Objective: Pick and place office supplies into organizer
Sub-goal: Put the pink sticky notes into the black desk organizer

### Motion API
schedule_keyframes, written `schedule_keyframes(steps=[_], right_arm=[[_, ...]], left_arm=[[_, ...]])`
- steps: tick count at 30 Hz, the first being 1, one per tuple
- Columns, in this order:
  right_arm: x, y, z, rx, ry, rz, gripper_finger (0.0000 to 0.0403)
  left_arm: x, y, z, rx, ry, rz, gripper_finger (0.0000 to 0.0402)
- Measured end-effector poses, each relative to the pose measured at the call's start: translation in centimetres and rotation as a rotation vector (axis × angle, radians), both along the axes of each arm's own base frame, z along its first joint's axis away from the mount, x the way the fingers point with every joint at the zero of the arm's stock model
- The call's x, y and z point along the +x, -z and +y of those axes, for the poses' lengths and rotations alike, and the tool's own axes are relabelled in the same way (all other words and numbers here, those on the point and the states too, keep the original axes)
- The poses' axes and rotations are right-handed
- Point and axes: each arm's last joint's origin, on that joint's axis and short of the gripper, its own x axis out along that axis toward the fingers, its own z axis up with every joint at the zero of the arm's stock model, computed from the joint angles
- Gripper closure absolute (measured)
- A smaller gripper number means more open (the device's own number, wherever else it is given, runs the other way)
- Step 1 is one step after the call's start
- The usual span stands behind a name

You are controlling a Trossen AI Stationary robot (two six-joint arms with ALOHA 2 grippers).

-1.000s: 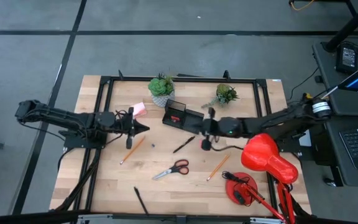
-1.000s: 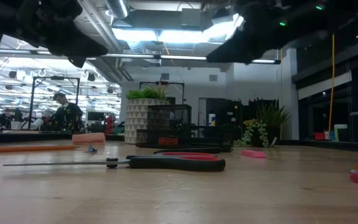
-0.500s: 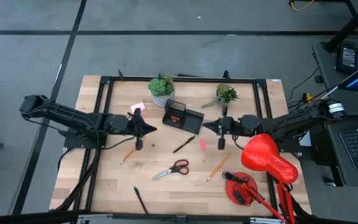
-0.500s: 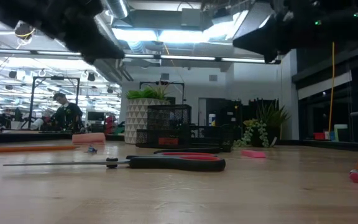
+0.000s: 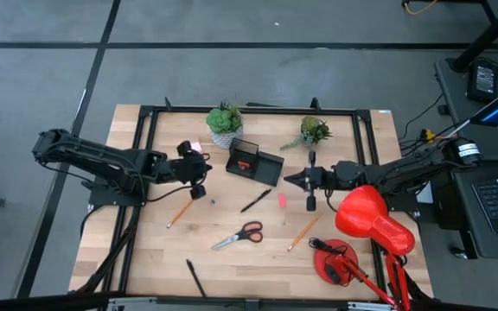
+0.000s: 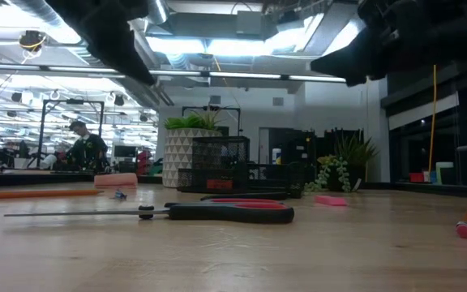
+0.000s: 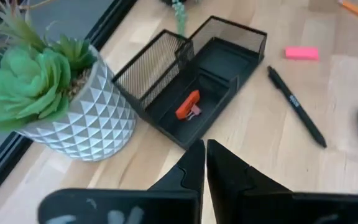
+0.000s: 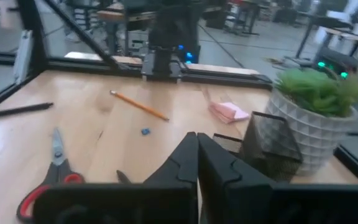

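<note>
High view: left tool (image 5: 207, 169) clenched, empty, nr organizer (image 5: 254, 162); right tool (image 5: 287, 179) clenched, empty.

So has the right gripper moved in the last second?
Yes. In the high view the right gripper has drawn back toward its own side, but only a little, its fingertips still just beside the organizer.

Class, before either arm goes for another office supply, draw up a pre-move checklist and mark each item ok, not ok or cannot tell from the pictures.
1. Left gripper empty: ok, shut on nothing.
2. Right gripper empty: ok, shut on nothing.
3. Grippers open for a pick: not ok.
4. Organizer upright and reachable between the arms: ok.
5. Organizer has room: ok, only an orange clip lies in its tray.
6. Scissors, black pen and pink eraser lie free on the table: ok.
</note>
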Motion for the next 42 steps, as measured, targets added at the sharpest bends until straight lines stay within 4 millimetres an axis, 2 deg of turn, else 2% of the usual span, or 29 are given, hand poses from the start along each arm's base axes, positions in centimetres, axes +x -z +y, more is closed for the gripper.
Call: schedule_keyframes(steps=[5, 13, 17, 23, 31, 42], right_arm=[[0.0, 0.0, 0.2, 0.001, -0.068, 0.003, 0.0399], [0.1, 0.1, -0.6, -0.005, -0.029, 0.014, 0.0398], [0.1, 0.1, -1.2, -0.005, -0.01, 0.015, 0.0398], [0.1, 0.1, -1.7, 0.005, -0.039, 0.016, 0.0398], [0.1, 0.3, -2.0, 0.008, -0.025, 0.032, 0.0398], [0.1, 0.3, -2.0, 0.008, -0.024, 0.032, 0.0398]], left_arm=[[-0.1, 0.4, 0.1, 0.001, -0.025, 0.03, 0.0352], [0.5, 1.8, 1.2, 0.01, -0.098, 0.129, 0.0274], [0.8, 3.0, 2.1, 0.017, -0.145, 0.217, 0.0251], [1.3, 4.3, 4.0, -0.033, -0.228, 0.28, 0.024], [1.0, 5.9, 6.9, -0.12, -0.347, 0.385, 0.0241], [-0.2, 6.2, 10.3, -0.244, -0.328, 0.436, 0.0242]])
